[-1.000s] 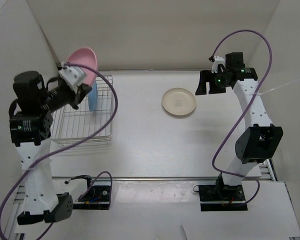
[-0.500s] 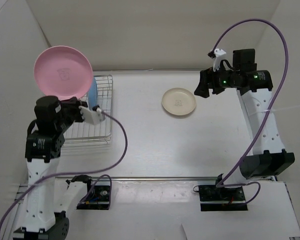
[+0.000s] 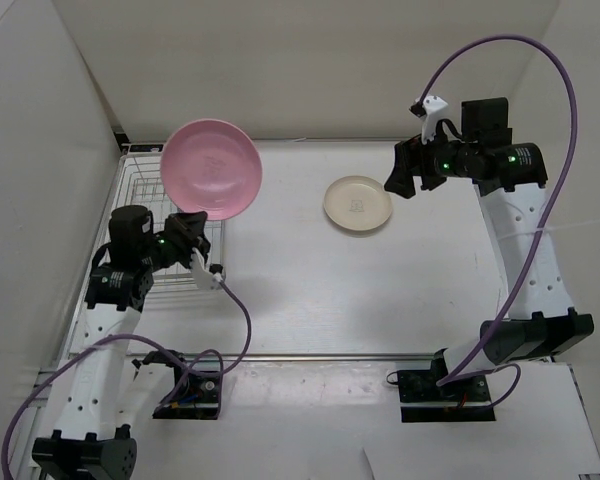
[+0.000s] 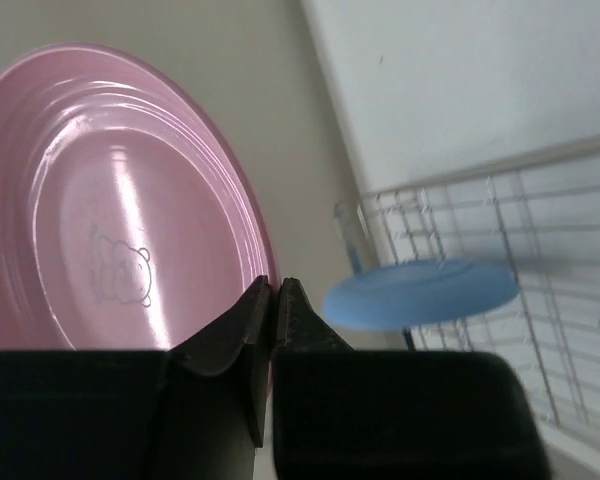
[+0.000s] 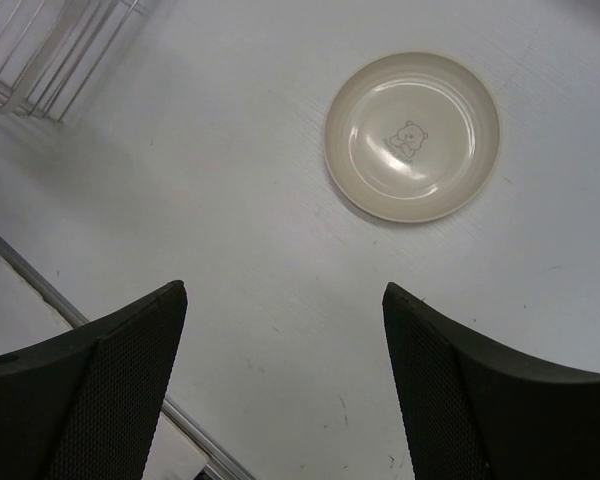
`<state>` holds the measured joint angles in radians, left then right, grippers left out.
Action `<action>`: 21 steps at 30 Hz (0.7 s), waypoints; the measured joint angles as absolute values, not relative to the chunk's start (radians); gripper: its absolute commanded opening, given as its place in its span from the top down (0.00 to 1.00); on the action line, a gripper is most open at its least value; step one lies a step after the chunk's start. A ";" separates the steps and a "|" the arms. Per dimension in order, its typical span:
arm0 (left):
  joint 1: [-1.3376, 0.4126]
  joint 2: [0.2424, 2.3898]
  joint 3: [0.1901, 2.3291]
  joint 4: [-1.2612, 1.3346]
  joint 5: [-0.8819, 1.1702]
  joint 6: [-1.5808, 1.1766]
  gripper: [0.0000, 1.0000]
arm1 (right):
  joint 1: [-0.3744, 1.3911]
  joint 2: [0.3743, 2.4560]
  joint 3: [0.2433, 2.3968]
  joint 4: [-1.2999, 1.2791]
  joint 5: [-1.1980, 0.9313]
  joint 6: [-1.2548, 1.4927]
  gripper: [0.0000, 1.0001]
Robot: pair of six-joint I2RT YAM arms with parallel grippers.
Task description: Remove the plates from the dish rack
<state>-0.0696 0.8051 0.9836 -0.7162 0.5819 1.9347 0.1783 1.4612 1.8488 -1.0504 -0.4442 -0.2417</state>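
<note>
Top external view: we see the left hand [image 3: 192,228] clenched on the lower rim of the pink plate [image 3: 211,168], which stands up from it on edge, its face turned toward the camera, above the right-hand end of the dish rack [image 3: 135,185]. Bare counter [image 3: 300,270] lies to the right of this hand, between the rack and the cream-white plate [image 3: 358,203], which lies flat and well apart from the rack. We judge that setting the pink plate down means carrying it rightward and tipping it flat, and the left arm is plainly the nearer one. The right hand [image 3: 402,180] hovers released and empty near the cream-white plate.

Left wrist view: we see what the overhead view hides, namely the fingers [image 4: 242,315] pinched tight on the pink rim and the light blue plate [image 4: 420,293] on edge in the rack beyond.

Right wrist view: the jaws stand wide apart above the counter, holding nothing.
</note>
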 measured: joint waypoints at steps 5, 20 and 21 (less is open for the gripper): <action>-0.146 0.884 0.941 -0.692 0.681 1.963 0.89 | 0.199 1.464 1.914 -1.050 -0.455 -0.239 0.17; -0.628 1.236 1.041 -0.416 0.531 1.784 0.89 | 0.480 1.649 2.020 -1.038 -0.308 -0.249 0.21; -0.643 1.251 1.050 -0.399 0.515 1.762 0.89 | 0.480 1.648 2.021 -1.031 -0.299 -0.250 0.21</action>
